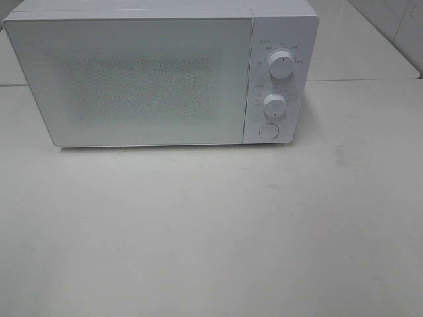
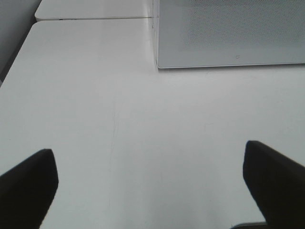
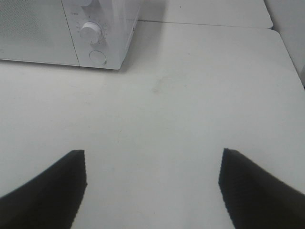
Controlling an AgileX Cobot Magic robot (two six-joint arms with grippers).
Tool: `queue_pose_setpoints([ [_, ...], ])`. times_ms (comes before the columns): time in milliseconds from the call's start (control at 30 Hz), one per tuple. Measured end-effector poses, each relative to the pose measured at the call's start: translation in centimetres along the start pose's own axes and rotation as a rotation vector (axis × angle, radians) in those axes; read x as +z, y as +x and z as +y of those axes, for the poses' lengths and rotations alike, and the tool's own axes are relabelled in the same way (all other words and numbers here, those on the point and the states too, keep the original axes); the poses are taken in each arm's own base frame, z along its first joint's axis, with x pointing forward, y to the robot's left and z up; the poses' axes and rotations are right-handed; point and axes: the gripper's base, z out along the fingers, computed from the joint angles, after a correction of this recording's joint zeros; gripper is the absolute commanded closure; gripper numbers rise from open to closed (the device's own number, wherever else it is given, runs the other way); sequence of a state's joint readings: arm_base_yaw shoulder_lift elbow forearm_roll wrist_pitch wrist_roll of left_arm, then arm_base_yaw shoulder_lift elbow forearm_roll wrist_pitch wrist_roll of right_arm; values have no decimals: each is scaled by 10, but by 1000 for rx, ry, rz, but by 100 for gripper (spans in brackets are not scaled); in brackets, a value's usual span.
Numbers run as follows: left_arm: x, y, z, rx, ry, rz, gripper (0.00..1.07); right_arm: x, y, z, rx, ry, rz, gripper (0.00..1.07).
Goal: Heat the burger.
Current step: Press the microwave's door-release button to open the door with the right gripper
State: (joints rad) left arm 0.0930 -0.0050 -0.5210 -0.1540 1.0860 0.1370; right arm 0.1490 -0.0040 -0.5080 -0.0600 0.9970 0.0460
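Observation:
The burger and the pink plate are out of view in every frame. A white microwave [image 1: 158, 72] stands at the back of the white table with its door [image 1: 132, 79] shut. It has two knobs [image 1: 281, 65] and a round button [image 1: 268, 130] on its right panel. It also shows in the left wrist view [image 2: 228, 33] and the right wrist view [image 3: 71, 28]. My left gripper [image 2: 150, 183] is open and empty above the bare table. My right gripper [image 3: 152, 186] is open and empty too. Neither gripper shows in the exterior high view.
The white table [image 1: 211, 231] spreads in front of the microwave. A second table [image 1: 357, 46] joins it behind, with a seam between them. A wall [image 1: 396, 20] runs along the back right.

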Motion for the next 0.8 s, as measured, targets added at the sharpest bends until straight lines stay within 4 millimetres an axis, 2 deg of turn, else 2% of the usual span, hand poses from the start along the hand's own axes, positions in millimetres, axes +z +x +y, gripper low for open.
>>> queue_pose_setpoints([
  [100, 0, 0, 0, 0, 0, 0, 9, -1, -3, 0, 0, 0, -10, 32],
  [200, 0, 0, 0, 0, 0, 0, 9, 2, -12, 1, -1, -3, -28, 32],
  [267, 0, 0, 0, 0, 0, 0, 9, 11, -26, 2, -4, -7, -67, 32],
  [367, 0, 0, 0, 0, 0, 0, 9, 14, -30, 2, -4, -9, -79, 32],
  [433, 0, 0, 0, 0, 0, 0, 9, 23, -38, 3, -7, -12, -106, 32],
  [567, 0, 0, 0, 0, 0, 0, 9, 36, -43, 4, -10, -15, -102, 32],
  [633, 0, 0, 0, 0, 0, 0, 9, 55, -47, 6, -13, -19, -80, 32],
  [733, 0, 0, 0, 0, 0, 0, 9, 59, -48, 6, -13, -21, -77, 32],
  [800, 0, 0, 0, 0, 0, 0, 9, 76, -55, 7, -13, -27, -76, 32],
])
